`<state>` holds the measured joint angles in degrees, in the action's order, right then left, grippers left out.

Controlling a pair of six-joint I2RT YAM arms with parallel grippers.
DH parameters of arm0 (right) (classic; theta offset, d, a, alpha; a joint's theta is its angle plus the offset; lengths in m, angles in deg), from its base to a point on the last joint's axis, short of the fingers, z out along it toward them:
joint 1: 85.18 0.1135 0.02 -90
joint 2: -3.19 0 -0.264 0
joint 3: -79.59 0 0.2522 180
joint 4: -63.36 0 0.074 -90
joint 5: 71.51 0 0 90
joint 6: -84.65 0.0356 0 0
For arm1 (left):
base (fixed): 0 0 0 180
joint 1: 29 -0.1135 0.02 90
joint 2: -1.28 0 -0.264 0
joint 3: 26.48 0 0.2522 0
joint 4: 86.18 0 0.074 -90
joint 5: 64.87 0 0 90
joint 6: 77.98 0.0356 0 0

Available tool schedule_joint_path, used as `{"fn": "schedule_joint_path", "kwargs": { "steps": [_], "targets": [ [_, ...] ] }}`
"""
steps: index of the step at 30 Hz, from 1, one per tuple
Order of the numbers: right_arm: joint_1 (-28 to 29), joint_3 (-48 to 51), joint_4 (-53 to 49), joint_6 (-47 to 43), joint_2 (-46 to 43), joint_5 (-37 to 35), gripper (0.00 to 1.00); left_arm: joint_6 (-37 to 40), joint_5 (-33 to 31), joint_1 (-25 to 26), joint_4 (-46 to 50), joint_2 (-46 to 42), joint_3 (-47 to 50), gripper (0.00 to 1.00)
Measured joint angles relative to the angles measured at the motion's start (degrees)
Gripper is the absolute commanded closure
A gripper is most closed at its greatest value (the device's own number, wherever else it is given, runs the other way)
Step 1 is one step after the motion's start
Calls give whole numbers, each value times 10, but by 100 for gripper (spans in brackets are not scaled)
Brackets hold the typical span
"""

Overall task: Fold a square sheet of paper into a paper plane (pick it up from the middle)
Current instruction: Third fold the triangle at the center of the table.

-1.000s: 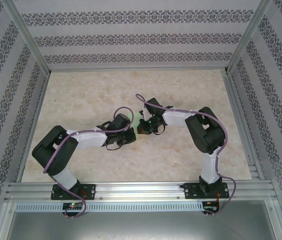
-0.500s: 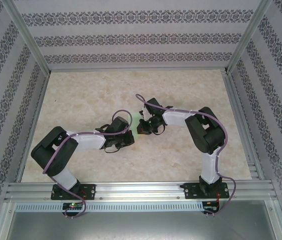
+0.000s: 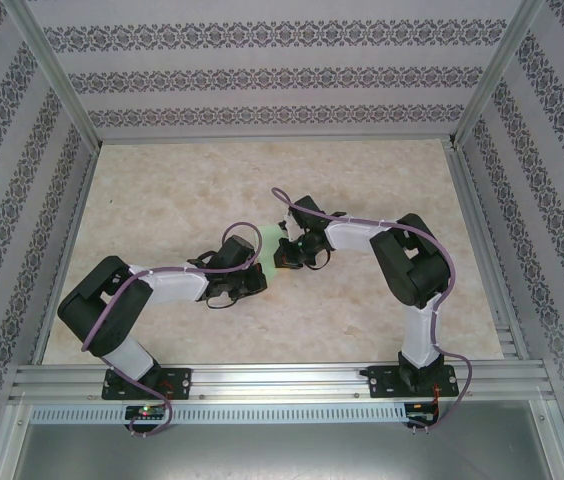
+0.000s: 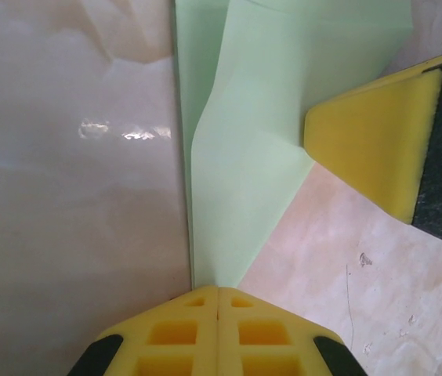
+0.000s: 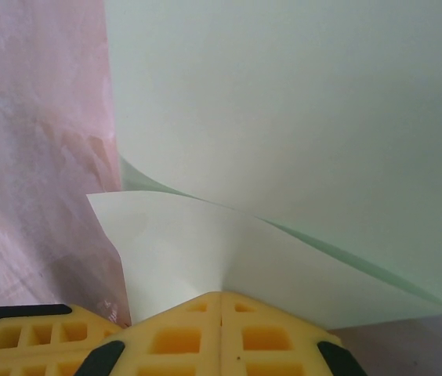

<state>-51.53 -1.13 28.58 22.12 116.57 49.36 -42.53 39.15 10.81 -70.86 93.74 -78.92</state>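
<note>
Left pincer (image 4: 218,291) and right pincer (image 5: 221,296) are clamped shut on the folded pale-green sheet of paper (image 4: 244,157); the beige marbled surface (image 3: 162,190) is enclosed by patterned walls (image 3: 262,75).

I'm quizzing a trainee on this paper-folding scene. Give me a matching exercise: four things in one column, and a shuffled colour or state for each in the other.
Things:
1. left pincer
2. sheet of paper
3. table
4. arm cable

Colour or state:
a. purple
b. marbled beige
c. shut on the paper's pointed end
d. pale green, partly folded

Pairs: 1-c, 2-d, 3-b, 4-a
</note>
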Motion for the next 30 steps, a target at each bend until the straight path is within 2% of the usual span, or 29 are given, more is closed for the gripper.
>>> {"fn": "schedule_joint_path", "kwargs": {
  "steps": [17, 30],
  "targets": [
    [38, 0, 2, 0, -8, 22, 96, -6, 2, 0, 1, 0, 0, 100],
    [17, -1, 0, -12, 8, 24, 94, -13, 2, 0, 6, 0, -2, 100]
  ]
}}
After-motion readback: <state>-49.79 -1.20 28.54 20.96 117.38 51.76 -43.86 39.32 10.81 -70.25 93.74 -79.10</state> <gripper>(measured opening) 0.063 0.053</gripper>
